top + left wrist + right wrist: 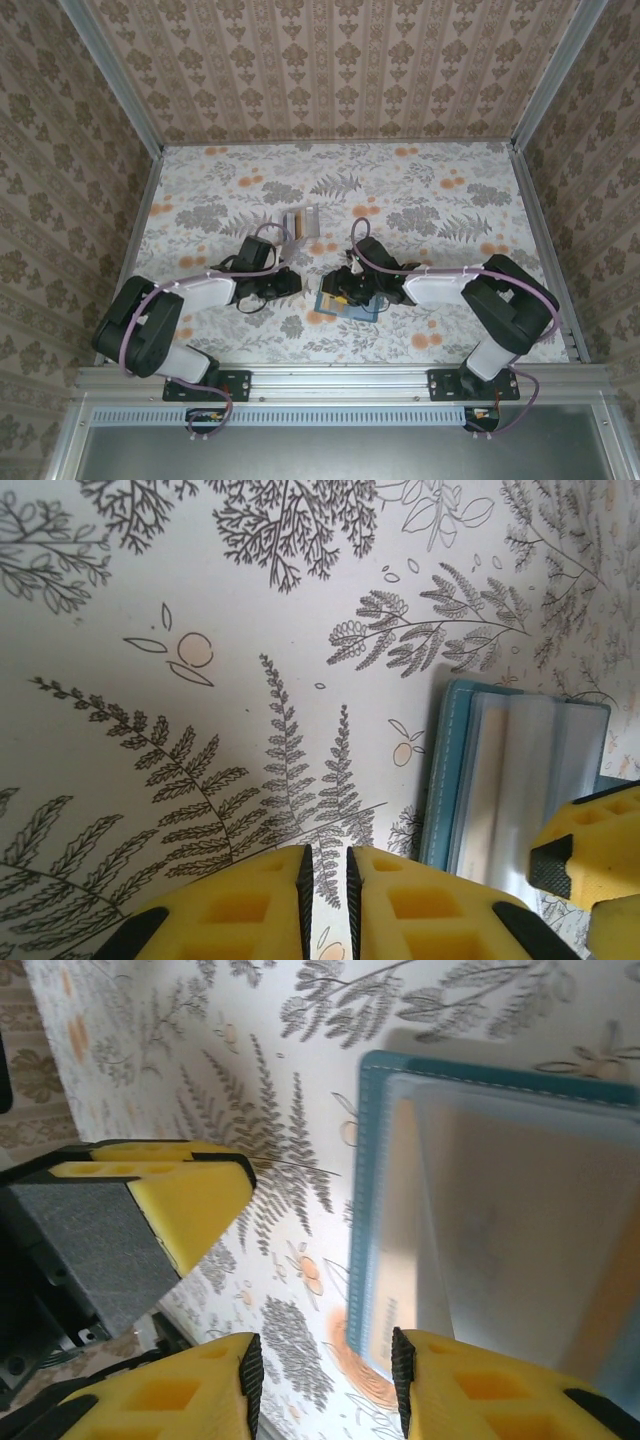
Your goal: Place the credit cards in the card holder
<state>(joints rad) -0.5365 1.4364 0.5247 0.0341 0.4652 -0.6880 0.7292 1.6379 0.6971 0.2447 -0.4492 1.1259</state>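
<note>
**A:** Top external view first: what sat on the table (450, 330)?

**B:** One teal wallet (365, 312) near the front, by the right arm's fingers. One clear holder (301, 220) stood farther back, well apart from the wallet.

**A:** And the cards?

**B:** On the wallet, as I judged it. From the right wrist view the cards (520, 1220) looked like two pale layers stacked there, one orange-tinted and one grey-blue. Both were blurred, so two was my count, not a certainty.

**A:** Which arm was nearer?

**B:** The right. The right gripper (325, 1355) hung just off the wallet's stitched edge, with the stack ahead and to the right of its fingers. I couldn't tell the long axis, because the stack ran out of frame.

**A:** How were the fingers?

**B:** The right pair stood parted with nothing between them. The left gripper (326, 865) was all but closed on nothing, over bare table, with the wallet off to its right.

**A:** So what did the next move turn on?

**B:** Getting a finger onto that near edge, I'd guess. After that, the carry would go back and left to the holder.
</note>
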